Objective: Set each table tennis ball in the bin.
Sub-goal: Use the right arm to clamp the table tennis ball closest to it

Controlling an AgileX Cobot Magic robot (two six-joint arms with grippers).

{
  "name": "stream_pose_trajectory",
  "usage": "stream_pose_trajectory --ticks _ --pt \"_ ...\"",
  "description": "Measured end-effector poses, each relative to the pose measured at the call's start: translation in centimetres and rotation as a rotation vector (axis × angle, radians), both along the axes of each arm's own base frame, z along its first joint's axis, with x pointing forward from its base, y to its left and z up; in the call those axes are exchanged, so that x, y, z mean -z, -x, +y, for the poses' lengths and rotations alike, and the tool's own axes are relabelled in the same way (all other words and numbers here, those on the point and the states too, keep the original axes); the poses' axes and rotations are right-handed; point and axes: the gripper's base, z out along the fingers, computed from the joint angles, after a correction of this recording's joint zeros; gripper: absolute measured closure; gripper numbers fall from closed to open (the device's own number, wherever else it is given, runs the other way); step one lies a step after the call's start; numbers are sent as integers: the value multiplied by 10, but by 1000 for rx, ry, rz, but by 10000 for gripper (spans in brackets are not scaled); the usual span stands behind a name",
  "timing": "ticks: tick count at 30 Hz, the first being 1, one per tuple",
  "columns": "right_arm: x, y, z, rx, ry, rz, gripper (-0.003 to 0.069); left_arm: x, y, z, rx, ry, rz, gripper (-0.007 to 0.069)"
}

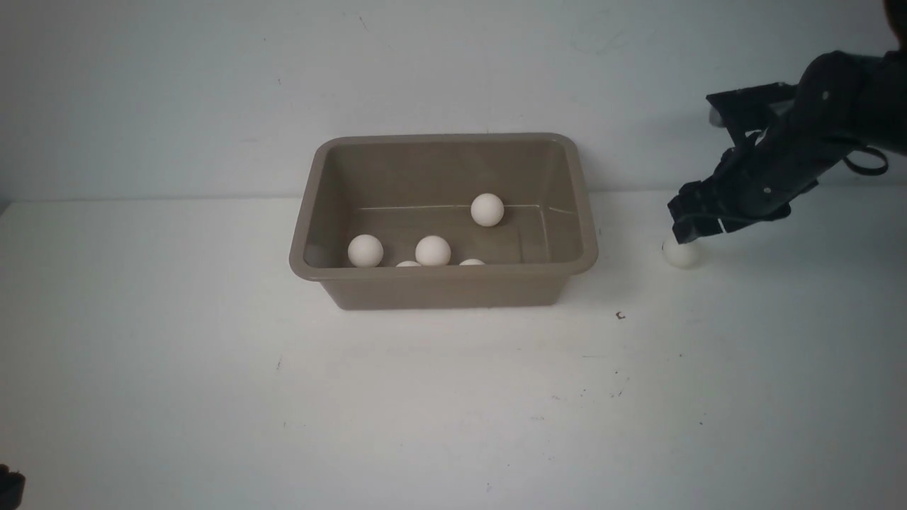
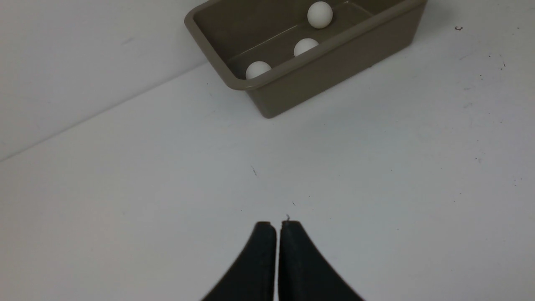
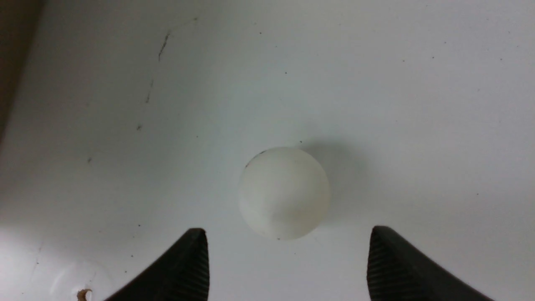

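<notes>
The taupe bin (image 1: 312,212) stands at the middle of the table and holds several white balls, among them one at the back (image 1: 487,210) and two near the front wall (image 1: 365,251) (image 1: 433,251). The bin (image 2: 334,62) also shows in the left wrist view with three balls visible. One white ball (image 1: 682,253) lies on the table right of the bin. My right gripper (image 1: 698,228) hovers just above it, open and empty; in the right wrist view the ball (image 3: 284,192) sits just ahead of the gripper (image 3: 288,234), between the spread jaws. My left gripper (image 2: 278,225) is shut and empty, over bare table.
A white wall rises behind the table. A small dark speck (image 1: 620,316) lies on the table right of the bin's front corner. A dark part of the left arm (image 1: 10,485) shows at the lower left corner.
</notes>
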Motion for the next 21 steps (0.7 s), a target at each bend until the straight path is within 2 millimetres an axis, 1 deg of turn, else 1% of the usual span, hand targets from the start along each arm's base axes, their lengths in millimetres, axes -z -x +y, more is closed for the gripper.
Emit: stream_pose_trajectory --ticks 3,7,10,14,17,21 --pt "0 -1 0 -1 1 -10 198 0 0 0 0 0 0 629" --pt "1 -2 9 -19 6 -27 198 0 0 0 0 0 0 629" --pt "9 -6 23 -54 31 -17 198 0 0 0 0 0 -1 629" --pt "14 -13 25 -41 60 4 198 0 0 0 0 0 -1 629" --pt "10 -19 21 -41 108 11 198 0 0 0 0 0 -1 629" --pt "1 -21 21 -39 114 8 198 0 0 0 0 0 -1 629"
